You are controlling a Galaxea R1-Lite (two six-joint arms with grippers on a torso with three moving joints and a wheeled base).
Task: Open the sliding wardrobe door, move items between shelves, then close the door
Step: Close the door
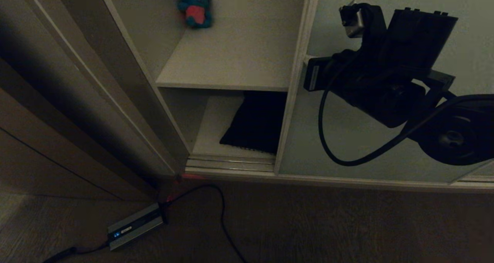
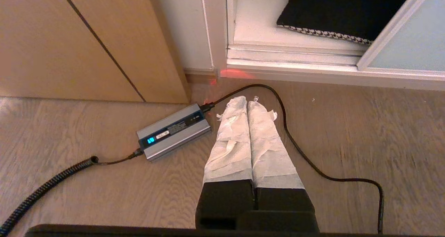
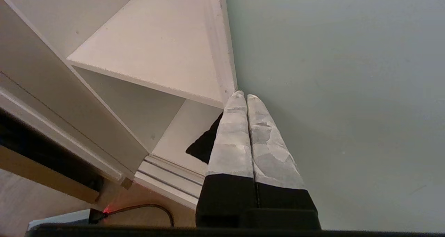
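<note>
Two pressed-together fingers of the right end effector (image 3: 242,97) sit at the sliding wardrobe door (image 3: 330,91)'s upright frame edge, the partly covered cushion (image 1: 255,121) lying below on the bottom shelf (image 1: 214,128), while the left end effector (image 2: 247,101), also closed, hangs over the floor.

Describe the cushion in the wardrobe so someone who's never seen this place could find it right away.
Start at the sliding wardrobe door, the pale grey-green panel, and look just past its left edge into the open compartment. On the lowest shelf, right behind the floor track, lies the cushion: flat, dark, with a black-and-white houndstooth edge. The only other item, a blue plush toy, sits one shelf higher.
</note>
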